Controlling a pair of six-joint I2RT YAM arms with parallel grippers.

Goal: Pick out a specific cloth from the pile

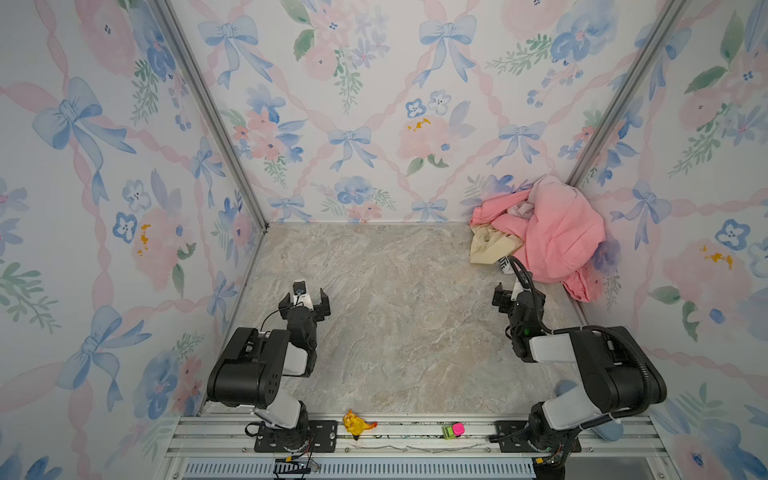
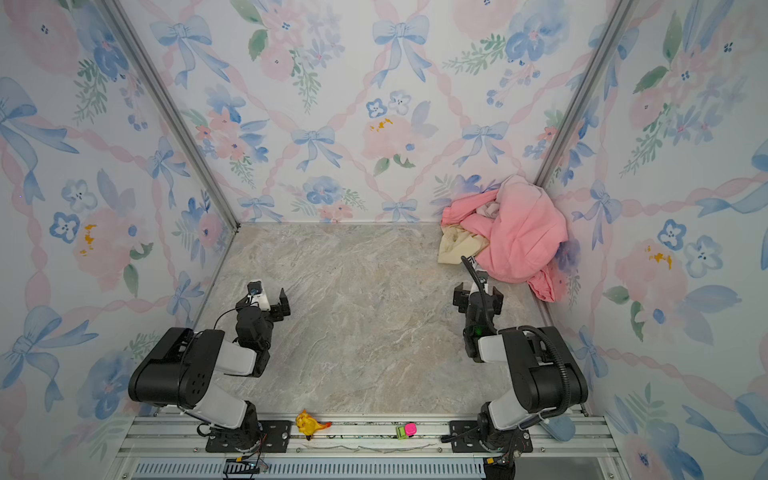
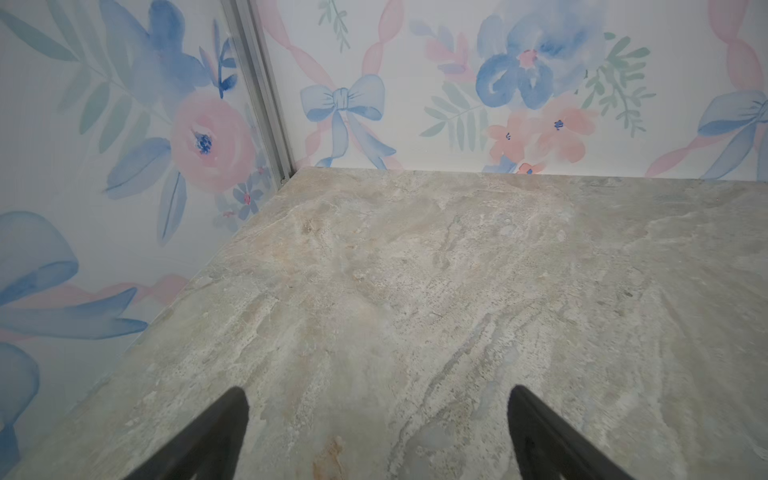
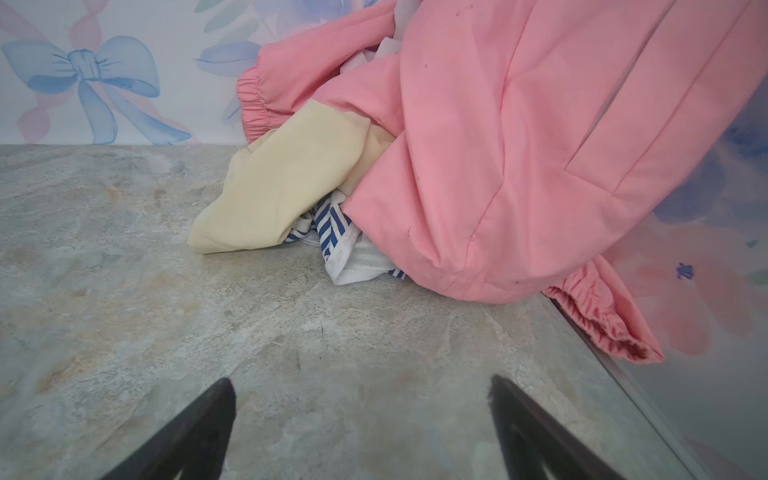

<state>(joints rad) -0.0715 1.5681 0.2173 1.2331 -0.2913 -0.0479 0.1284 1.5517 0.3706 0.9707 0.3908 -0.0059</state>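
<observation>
While left fingers [image 3: 216, 436] and right fingers [image 4: 199, 428] stand spread, empty, the striped cloth [image 4: 332, 232] lies apparently pinned under the pile [image 4: 478, 166]; extraction outstanding.

our left gripper [image 3: 377, 390] points ahead, jaws wide apart and empty. our right gripper [image 4: 361, 379] matches it, wide and empty.

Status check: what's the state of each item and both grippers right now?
left gripper, fingers open, empty, over the table.
right gripper, fingers open, empty, short of the pile.
striped cloth, mostly buried, edge poking out, not grasped.
pink garment, crumpled, on top, against the corner walls.
cream-yellow cloth, crumpled, partly under the pink garment.
</observation>
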